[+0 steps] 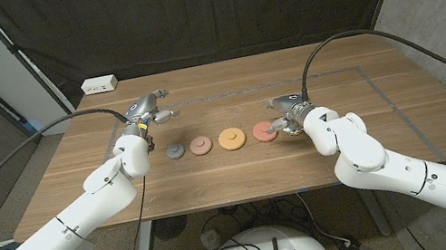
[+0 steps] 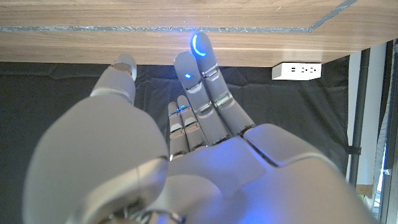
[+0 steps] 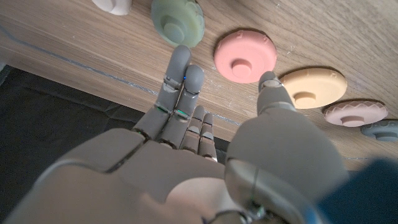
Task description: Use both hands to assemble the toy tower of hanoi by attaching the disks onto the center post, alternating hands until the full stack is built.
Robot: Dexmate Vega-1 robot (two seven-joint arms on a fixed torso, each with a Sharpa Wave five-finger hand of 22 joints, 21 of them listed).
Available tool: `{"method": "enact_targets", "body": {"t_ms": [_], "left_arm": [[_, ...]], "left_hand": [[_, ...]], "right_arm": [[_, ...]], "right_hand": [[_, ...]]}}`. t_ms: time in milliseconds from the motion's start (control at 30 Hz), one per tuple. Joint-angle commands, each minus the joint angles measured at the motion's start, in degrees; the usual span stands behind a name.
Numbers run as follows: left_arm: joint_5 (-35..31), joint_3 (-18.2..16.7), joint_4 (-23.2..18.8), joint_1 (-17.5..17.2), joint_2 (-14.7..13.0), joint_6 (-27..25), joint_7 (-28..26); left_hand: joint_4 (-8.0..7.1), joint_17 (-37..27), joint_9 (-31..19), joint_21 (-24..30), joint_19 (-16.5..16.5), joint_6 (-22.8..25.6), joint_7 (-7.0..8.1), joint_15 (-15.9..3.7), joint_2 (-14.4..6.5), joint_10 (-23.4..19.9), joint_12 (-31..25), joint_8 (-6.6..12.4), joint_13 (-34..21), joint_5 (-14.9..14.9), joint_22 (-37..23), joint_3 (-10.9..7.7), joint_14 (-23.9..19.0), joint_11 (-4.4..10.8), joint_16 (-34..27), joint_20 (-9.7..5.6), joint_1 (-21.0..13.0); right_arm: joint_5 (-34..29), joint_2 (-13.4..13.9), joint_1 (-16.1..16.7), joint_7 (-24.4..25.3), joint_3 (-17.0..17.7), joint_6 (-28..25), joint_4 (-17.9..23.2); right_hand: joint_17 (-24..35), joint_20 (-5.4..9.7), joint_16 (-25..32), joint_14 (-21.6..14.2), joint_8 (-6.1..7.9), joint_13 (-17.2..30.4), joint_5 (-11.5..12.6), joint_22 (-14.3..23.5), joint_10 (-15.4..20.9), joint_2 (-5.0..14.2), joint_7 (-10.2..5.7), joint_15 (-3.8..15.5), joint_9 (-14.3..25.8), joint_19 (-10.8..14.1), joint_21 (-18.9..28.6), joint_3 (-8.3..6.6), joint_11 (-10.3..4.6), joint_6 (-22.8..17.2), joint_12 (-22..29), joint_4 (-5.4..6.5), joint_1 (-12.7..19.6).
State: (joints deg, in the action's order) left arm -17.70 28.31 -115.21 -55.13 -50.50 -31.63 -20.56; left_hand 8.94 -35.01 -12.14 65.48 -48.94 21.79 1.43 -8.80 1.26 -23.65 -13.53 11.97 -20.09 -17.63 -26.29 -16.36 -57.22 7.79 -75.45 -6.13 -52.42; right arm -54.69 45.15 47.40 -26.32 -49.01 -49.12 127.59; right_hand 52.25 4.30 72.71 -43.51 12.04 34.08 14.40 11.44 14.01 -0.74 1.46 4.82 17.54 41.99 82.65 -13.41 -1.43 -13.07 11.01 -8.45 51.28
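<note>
hovering right hand (image 1: pixel 284 118) seemingly beside red disk (image 1: pixel 264 131).

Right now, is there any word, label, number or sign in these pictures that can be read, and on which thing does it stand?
None can be read.
White power strip on the table's far edge: dark marks, too small to read.
Disks, such as the pink disk: no text.
Left robot hand: blue lights, no letters.

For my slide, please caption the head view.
Right hand at the red disk, left hand open.
</note>
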Motion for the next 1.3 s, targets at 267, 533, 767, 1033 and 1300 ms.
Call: {"method": "enact_targets", "body": {"t_ms": [267, 533, 767, 1033, 1300], "left_arm": [[0.74, -0.52, 1.6, 0.29, -0.34, 2.29, 0.25], [1.18, -0.81, 2.29, 0.28, -0.39, 3.36, 0.2], [1.45, -0.97, 2.72, 0.22, -0.45, 4.16, 0.2], [1.5, -1.14, 2.92, 0.18, -0.69, 4.58, 0.29], [1.51, -0.89, 3.35, 0.62, -0.36, 4.85, 0.5]], "left_hand": [[0.04, 0.11, -0.08, 0.65, 0.3, 1.17, 0.19, -3.76, -0.51, -0.73, 0.12, 0.17, -0.23, -0.32, 0.15, 0.38, -0.31, 0.1, -0.34, -5.76, 0.02], [0.06, 0.26, -0.1, 0.92, 0.4, 1.29, 0.13, -3.76, -0.59, -0.89, 0.12, 0.14, -0.3, -0.37, 0.42, 0.41, -0.23, 0.13, -0.4, -5.77, -0.02], [0.08, 0.25, -0.12, 1.36, 0.53, 1.57, 0.2, -3.76, -0.68, -1.14, 0.13, 0.14, -0.44, -0.42, 0.82, 0.48, -0.34, 0.12, -0.72, -5.77, -0.08], [0.09, 0.39, -0.13, 1.72, 0.64, 1.63, 0.26, -3.76, -0.72, -1.26, 0.19, 0.07, -0.51, -0.47, 1.16, 0.56, -0.31, 0.2, -0.85, -5.77, -0.09], [0.07, 0.51, -0.14, 2.05, 0.66, 1.83, 0.28, -3.76, -0.82, -1.5, 0.18, 0.08, -0.56, -0.51, 1.43, 0.59, -0.31, 0.24, -0.94, -5.76, -0.08]], "right_arm": [[-4.35, -4.42, -1.97, -4.84, -1.99, -1.17, -2.64], [-7.56, -6.34, -3.3, -8.0, -3.17, -2.0, -3.61], [-10.15, -8.1, -4.06, -10.92, -3.82, -2.52, -4.65], [-11.88, -9.59, -4.17, -13.13, -3.68, -2.7, -5.78], [-14.52, -11.28, -4.7, -15.95, -3.93, -4.02, -7.59]], "right_hand": [[-0.26, 7.28, 0.32, 0.6, 0.15, -0.09, -0.03, -0.11, -0.24, 0.15, 0.03, 7.54, 0.07, -0.65, 0.33, 0.46, 0.11, 0.0, 0.0, 0.17, -0.26], [-0.43, 7.31, 0.47, 0.68, -0.03, -0.19, -0.02, -0.25, -0.24, 0.25, 0.37, 7.54, 0.0, -0.61, 0.38, 0.53, 0.34, 0.62, 0.1, 0.21, -0.39], [-0.54, 7.24, 0.56, 0.72, -0.15, -0.25, -0.03, -0.33, -0.23, 0.29, 0.52, 7.53, -0.04, -0.64, 0.39, 0.6, 0.39, 1.02, 0.14, 0.25, -0.51], [-0.61, 7.23, 0.66, 0.73, -0.29, -0.3, -0.03, -0.39, -0.35, 0.33, 0.6, 7.54, -0.09, -0.65, 0.4, 0.66, 0.69, 1.51, 0.14, 0.28, -0.63], [-0.76, 7.24, 0.8, 0.79, -0.33, -0.38, -0.01, -0.48, -0.39, 0.39, 0.74, 7.54, -0.17, -0.66, 0.41, 0.71, 0.8, 1.85, 0.19, 0.28, -0.71]]}}
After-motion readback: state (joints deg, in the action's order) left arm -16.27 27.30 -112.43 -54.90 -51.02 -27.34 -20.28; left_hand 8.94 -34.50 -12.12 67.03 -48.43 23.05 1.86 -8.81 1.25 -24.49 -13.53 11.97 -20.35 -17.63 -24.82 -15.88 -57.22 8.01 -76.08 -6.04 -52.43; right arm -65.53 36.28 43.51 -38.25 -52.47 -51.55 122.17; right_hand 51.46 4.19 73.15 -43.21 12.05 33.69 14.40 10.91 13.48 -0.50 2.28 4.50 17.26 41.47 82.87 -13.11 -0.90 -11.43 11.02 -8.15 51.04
